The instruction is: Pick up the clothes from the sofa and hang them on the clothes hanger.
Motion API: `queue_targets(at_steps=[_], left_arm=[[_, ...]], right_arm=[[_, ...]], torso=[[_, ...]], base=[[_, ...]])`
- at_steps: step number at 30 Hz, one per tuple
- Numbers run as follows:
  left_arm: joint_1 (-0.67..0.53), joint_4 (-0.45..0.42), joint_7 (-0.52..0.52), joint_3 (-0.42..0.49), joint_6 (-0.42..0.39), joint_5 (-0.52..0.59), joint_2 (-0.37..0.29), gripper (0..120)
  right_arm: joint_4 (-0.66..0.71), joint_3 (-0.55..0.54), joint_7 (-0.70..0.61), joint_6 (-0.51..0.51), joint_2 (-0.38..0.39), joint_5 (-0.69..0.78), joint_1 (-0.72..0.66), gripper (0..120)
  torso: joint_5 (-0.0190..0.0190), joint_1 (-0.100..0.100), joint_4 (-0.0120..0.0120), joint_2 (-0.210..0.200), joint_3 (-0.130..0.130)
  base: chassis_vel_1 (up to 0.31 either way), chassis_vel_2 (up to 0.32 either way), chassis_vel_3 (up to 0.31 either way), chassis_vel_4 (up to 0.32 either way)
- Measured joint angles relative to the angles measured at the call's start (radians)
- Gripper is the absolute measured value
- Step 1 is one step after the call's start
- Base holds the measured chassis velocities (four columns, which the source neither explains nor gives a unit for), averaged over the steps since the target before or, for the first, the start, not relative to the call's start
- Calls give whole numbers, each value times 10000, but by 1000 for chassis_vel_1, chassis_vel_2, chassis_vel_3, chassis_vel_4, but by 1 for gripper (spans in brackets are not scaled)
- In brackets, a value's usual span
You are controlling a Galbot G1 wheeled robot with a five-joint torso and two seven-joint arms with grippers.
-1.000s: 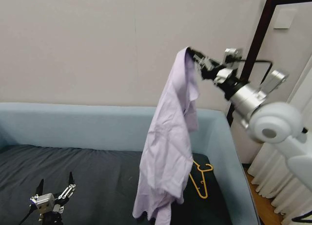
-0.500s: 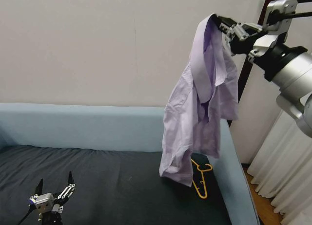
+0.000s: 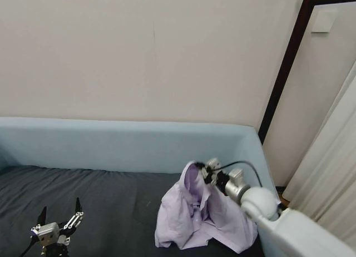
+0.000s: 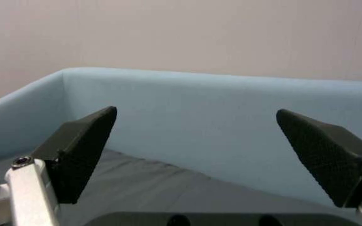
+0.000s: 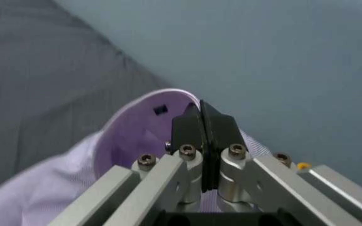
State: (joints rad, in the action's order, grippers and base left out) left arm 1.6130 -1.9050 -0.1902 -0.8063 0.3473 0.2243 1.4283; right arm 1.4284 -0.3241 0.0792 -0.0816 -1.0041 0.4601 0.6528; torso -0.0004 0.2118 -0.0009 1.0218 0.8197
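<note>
sofa [image 3: 111, 146] is carrying the whole scene, pale blue back behind a dark seat | lilac shirt [image 3: 189, 223] is lying heaped at the seat's right end, collar being held above the pile | right gripper [image 3: 201, 169] is pinching that collar, jaws clamped tight on the cloth, probably because a collar hold lets the shirt hang straight | left gripper [image 3: 60, 209] is hovering over the seat's left part, jaws spread wide, carrying nothing, well apart from the shirt

Soft, even indoor light, moderately bright on the wall [image 3: 139, 51] and dimmer over the dark sofa seat [image 3: 100, 196]; faint shade in the folds of the shirt [image 3: 194, 226] and under its hem. Mild sheen on the bare metal of the right gripper [image 5: 201, 113]; pads of the left gripper [image 4: 195, 113] near-black against the evenly lit sofa back [image 4: 193, 92].
</note>
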Motion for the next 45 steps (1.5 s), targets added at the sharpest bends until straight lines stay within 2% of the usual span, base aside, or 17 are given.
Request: queue_targets(at_steps=[1, 5, 7, 8, 11, 13, 16, 17, 21, 22, 24, 27, 28, 30, 35, 39, 45], left_arm=[[0, 0, 0, 0, 0, 0, 0, 100], [159, 65, -11, -174, 160, 64, -11, 100], [172, 76, -11, -185, 181, 68, -11, 100], [175, 115, -4, -190, 200, 69, -7, 100], [141, 177, -7, -164, 208, 62, 11, 100], [55, 273, -6, -65, 211, 9, 50, 100], [-98, 430, -4, 102, 212, -92, 116, 100], [-98, 430, -4, 102, 212, -92, 116, 100], [-281, 599, -2, 306, 212, -209, 147, 100], [-281, 599, -2, 306, 212, -209, 147, 100], [-363, 616, 0, 374, 201, -220, 106, 100], [-485, 677, 3, 406, 183, -214, 31, 100], [-485, 677, 3, 406, 183, -214, 31, 100], [-536, 723, 1, 446, 173, -210, 5, 100], [-533, 745, 4, 532, 173, -214, 14, 100], [-508, 735, 4, 513, 174, -185, -53, 100], [-408, 679, 0, 389, 174, -98, -170, 100]], right_arm=[[0, 0, 0, 0, 0, 0, 0, 0], [-2300, -203, 59, 1422, -1105, -1380, 6, 0], [-2486, -205, -84, 1532, -1217, -1487, 0, 0], [-2964, -220, -747, 1831, -1532, -1728, -46, 0], [-3160, -211, -1243, 2055, -1732, -1705, -89, 0], [-2825, -202, -1527, 2023, -1688, -1207, -58, 11], [-1453, -336, -2051, 1835, -1271, 552, 192, 23], [-1453, -336, -2051, 1835, -1271, 552, 192, 23], [75, -222, -2270, 1450, -555, 1254, 858, 41], [75, -222, -2270, 1450, -555, 1254, 858, 41], [1304, -151, -3751, -69, -36, 1622, 1502, 51], [2667, -82, -5187, -1116, 358, 2957, 2212, 64], [2667, -82, -5187, -1116, 358, 2957, 2212, 64], [3305, -55, -5431, -1339, 460, 3517, 2608, 74], [3213, -254, -5435, -1312, 238, 3167, 2841, 93], [2702, -377, -5403, -1022, -34, 2823, 2893, 95], [1900, -310, -5308, -847, -462, 2614, 2893, 77]], torso=[[0, 0, 0, 0, 0], [-5, 0, -1, 0, -1], [-4, 0, -2, 0, -1], [-3, 0, -3, 0, -1], [-3, 0, -1, 0, -1], [-4, 0, -1, 0, -1], [-4, 0, -3, 0, -2], [-4, 0, -3, 0, -2], [0, 0, -1, 0, -2], [0, 0, -1, 0, -2], [-1, 0, -7, 1, -2], [-2, -1, -7, 1, -2], [-2, -1, -7, 1, -2], [-1, -1, -3, 1, -3], [-2, 0, -2, 0, -2], [-2, 0, -1, 0, -2], [-3, 0, -2, 0, -2]], base=[[0, 0, 0, 0], [0, 0, 0, 0], [0, 0, 0, 0], [0, 0, 0, 0], [0, 0, 0, 0], [0, 0, 0, 0], [0, 0, 0, 0], [0, 0, 0, 0], [0, 0, 0, 0], [0, 0, 0, 0], [0, 0, 0, 0], [0, 0, 0, 0], [0, 0, 0, 0], [0, 0, 0, 0], [0, 0, 0, 0], [0, 0, 0, 0], [0, 0, 0, 0]])
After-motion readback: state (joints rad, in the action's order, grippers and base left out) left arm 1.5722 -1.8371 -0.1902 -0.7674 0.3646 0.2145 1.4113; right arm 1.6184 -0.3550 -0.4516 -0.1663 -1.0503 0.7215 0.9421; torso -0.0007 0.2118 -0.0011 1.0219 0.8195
